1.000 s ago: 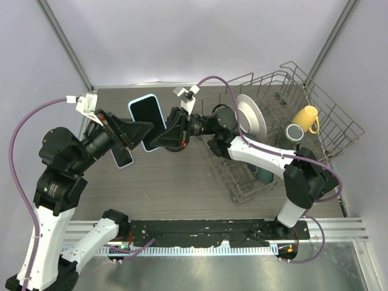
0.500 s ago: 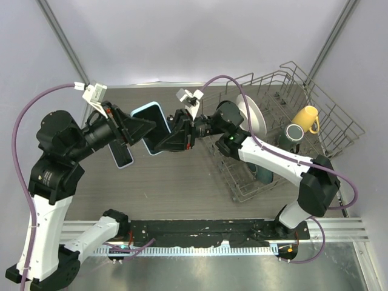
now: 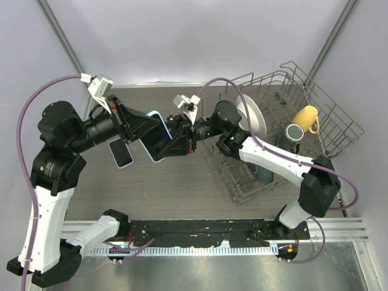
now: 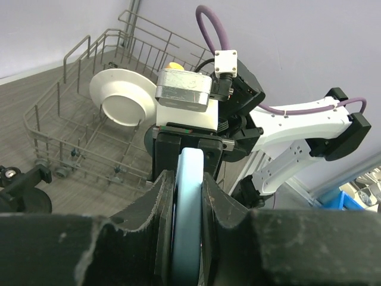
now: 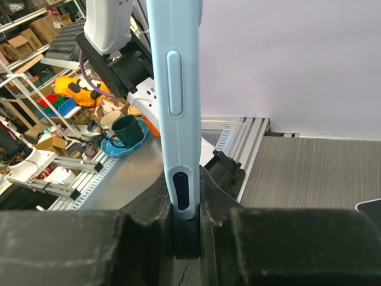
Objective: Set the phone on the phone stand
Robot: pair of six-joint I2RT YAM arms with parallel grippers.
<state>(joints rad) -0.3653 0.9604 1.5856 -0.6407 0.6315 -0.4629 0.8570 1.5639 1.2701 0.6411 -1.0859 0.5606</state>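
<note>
The phone point(image 3: 156, 147) was held above the table point(image 3: 182, 182), gripped from the left by the left pincer point(image 3: 148, 125) and from the right by the right pincer point(image 3: 177, 141).

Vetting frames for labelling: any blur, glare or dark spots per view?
Top view: even light and sharp, with glare only on the metal base at the bottom. Left wrist view: its own fingers are dark and soft up close, while the phone and plate are clear. Right wrist view: the phone's edge is sharp, the fingers are nearly black, and the background clutter is readable.
</note>
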